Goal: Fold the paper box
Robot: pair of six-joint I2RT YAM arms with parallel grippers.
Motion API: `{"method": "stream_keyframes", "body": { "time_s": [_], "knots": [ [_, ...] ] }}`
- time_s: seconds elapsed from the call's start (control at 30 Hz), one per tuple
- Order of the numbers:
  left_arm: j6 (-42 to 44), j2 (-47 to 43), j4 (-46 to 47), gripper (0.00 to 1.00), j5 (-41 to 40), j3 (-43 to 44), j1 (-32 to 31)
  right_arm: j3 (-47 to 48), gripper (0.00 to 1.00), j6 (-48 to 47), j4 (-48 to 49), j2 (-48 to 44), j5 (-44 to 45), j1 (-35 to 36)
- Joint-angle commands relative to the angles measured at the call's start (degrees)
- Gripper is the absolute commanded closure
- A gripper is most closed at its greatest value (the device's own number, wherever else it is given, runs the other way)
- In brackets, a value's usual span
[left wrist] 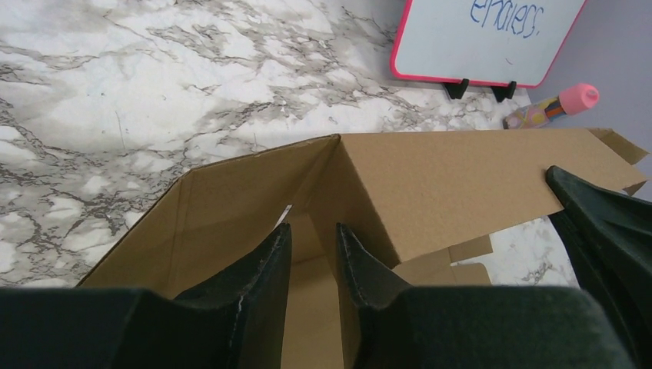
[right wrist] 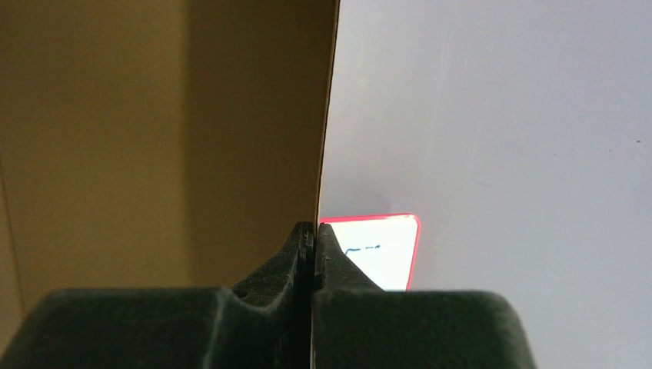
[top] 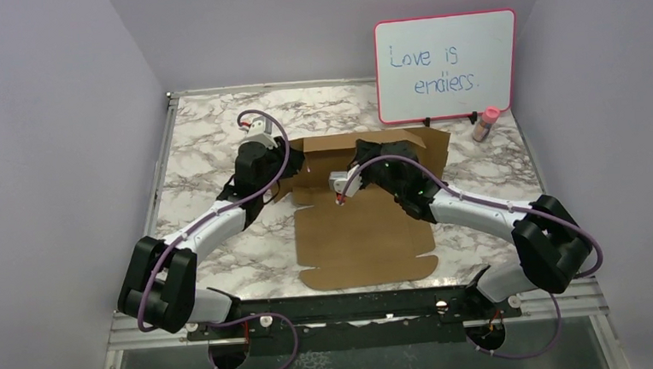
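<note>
1. The left gripper (left wrist: 311,234) is at the left end of the box's raised rear wall, the end farthest from the pink-framed whiteboard (top: 446,66). Its jaws stand narrow and point into the inside corner where the rear wall meets a short side flap. The corner crease lies just beyond the fingertips. I cannot tell that they pinch anything, and open cardboard shows through the gap.
2. The plain brown corrugated paper box (top: 365,233) lies on the marble-patterned desk (top: 208,132) in front of the whiteboard. Most of the sheet is flat. The strip nearest the whiteboard is folded up as a wall, and its long axis runs left to right, parallel to the board.
3. The right gripper (right wrist: 311,231) is at the part of the wall in front of the whiteboard's left side. Its jaws are closed flat on the thin edge of an upright cardboard panel. The edge runs straight up out of the seam between them.
4. The next fold probably turns on that left corner. The left arm is nearer the side flap, which sits directly ahead of its jaws, while the right arm steadies the wall.
</note>
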Motion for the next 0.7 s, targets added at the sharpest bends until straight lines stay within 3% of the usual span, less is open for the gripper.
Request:
{"method": "stream_keyframes", "body": {
  "time_s": [0.0,0.2,0.33,0.53,0.67],
  "knots": [
    [-1.4,-0.1,4.6,0.71,0.8,-2.7,-0.9,-5.7,0.98,-5.6,10.6,1.2,1.8,2.2],
    [-0.9,-1.7,4.7,0.70,-0.5,-4.8,-1.0,-11.2,0.99,-8.2,21.0,2.4,4.0,3.5],
    [-1.3,-4.6,4.5,0.67,-2.5,-7.2,-0.9,-11.4,0.99,-8.8,20.2,1.9,4.7,4.1],
    [-4.3,-10.8,-0.4,0.52,-8.8,-11.6,-1.0,-11.2,0.99,-8.5,18.1,1.0,4.6,4.7],
    [-6.8,-14.6,-3.1,0.48,-9.8,-14.7,-0.9,-11.5,0.99,-8.9,18.3,0.8,5.0,5.2]
  ]
}}
